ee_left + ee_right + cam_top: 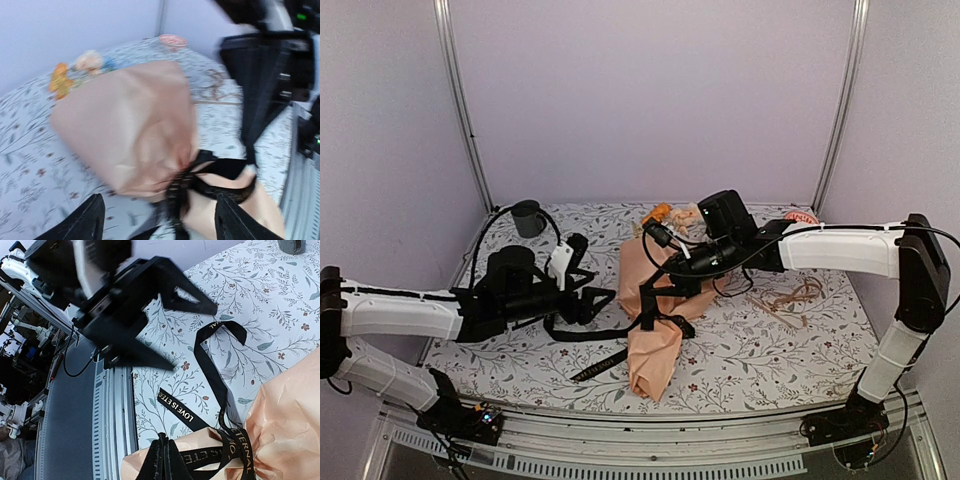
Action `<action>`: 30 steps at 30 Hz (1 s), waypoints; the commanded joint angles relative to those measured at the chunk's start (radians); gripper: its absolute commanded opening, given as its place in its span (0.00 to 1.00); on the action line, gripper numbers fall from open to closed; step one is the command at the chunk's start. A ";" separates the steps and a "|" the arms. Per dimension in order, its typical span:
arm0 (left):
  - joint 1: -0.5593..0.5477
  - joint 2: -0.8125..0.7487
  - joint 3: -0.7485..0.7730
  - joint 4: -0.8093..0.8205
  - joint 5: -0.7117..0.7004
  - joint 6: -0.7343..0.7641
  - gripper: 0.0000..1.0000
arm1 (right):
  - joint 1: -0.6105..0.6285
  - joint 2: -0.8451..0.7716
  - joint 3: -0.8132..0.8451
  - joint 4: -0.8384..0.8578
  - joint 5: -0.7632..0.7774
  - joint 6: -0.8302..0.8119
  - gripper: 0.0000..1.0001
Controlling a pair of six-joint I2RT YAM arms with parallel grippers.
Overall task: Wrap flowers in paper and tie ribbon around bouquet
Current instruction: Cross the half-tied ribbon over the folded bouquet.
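mug (528, 218) far-left corner, tan cord (790, 297) right of bouquet (655, 350) | left pincer (159, 200) apart | right pincer (162, 455) clamped on ribbon (215, 375)

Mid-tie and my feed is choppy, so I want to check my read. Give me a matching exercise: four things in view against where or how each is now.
Things:
1. left gripper
2. right gripper
3. mug
4. tan cord

States:
A. lying loose to the right of the bouquet
B. shut on the ribbon where it circles the bouquet
C. standing at the far left corner
D. open, left of the bouquet, holding nothing

Pairs: 1-D, 2-B, 3-C, 4-A
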 commanded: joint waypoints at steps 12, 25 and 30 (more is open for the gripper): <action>0.228 0.298 0.081 -0.540 -0.246 -0.321 0.75 | -0.003 0.030 0.002 0.012 -0.007 0.015 0.00; 0.190 0.209 0.018 -0.505 -0.218 -0.308 0.00 | -0.004 0.033 0.007 0.010 0.001 0.020 0.00; -0.005 0.013 0.119 -0.460 -0.311 -0.142 0.00 | -0.016 0.048 0.021 0.009 0.011 0.041 0.00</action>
